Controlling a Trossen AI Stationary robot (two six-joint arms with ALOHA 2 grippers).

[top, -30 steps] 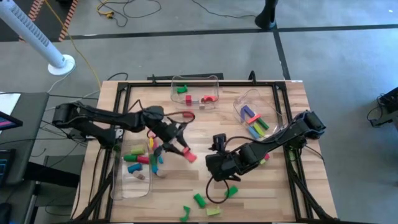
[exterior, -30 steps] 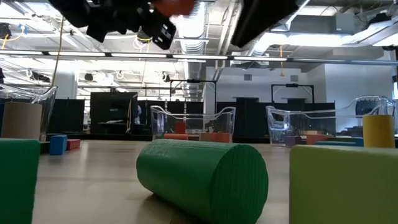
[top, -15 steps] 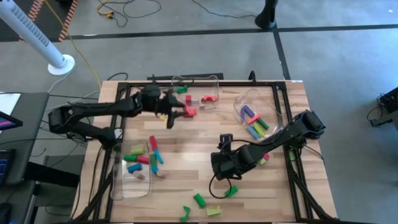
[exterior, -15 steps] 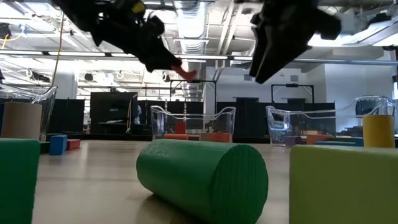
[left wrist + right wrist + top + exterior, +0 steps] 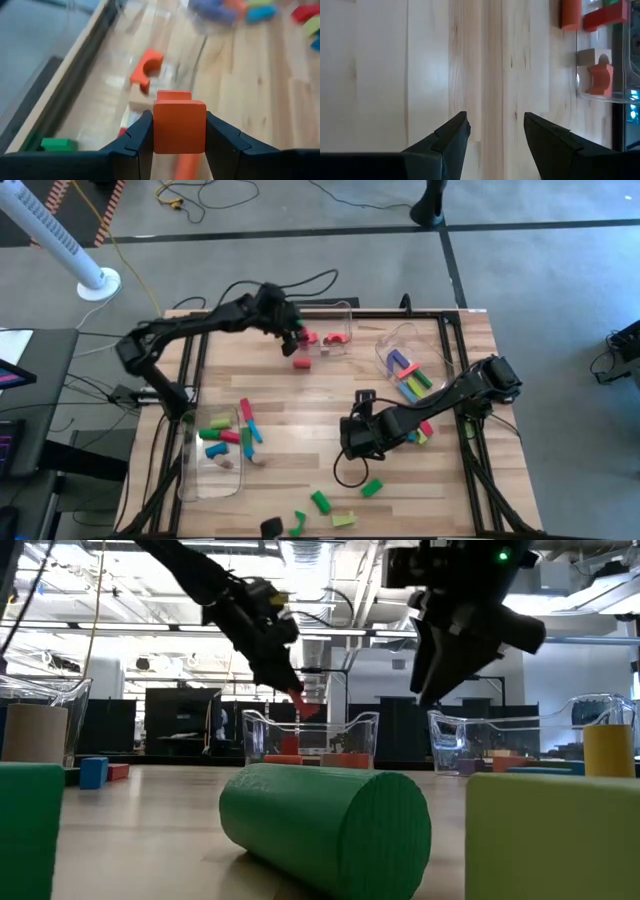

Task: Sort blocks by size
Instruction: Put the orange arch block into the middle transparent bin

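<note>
My left gripper (image 5: 299, 337) is shut on a red block (image 5: 179, 125) and holds it in the air at the clear far bin (image 5: 345, 308). In the low view the block (image 5: 303, 704) hangs just above the bin's rim. That bin holds a red arch (image 5: 146, 64), a tan block (image 5: 140, 104) and a green block (image 5: 59, 144). My right gripper (image 5: 496, 127) stands open over bare wood near the table's middle (image 5: 352, 442). Green blocks (image 5: 320, 502) lie by the near edge. My left gripper pinches the red block between its two fingers by two opposite side faces (image 5: 158, 131). The fingers slant down from the table's left. The block is lifted clear, one square face turned toward the wrist camera.
Another red block (image 5: 301, 363) lies on the table just in front of the far bin. A clear bin at the right (image 5: 385, 350) holds blue, yellow and green blocks, and one at the left (image 5: 190, 480) holds several more. A green cylinder (image 5: 325, 825) lies close to the low camera.
My left gripper has swung from the table's middle toward the far edge, over to the far bin, turning as it went and keeping the red block in its hold. My right gripper has sunk a little over the table's middle, still open.
</note>
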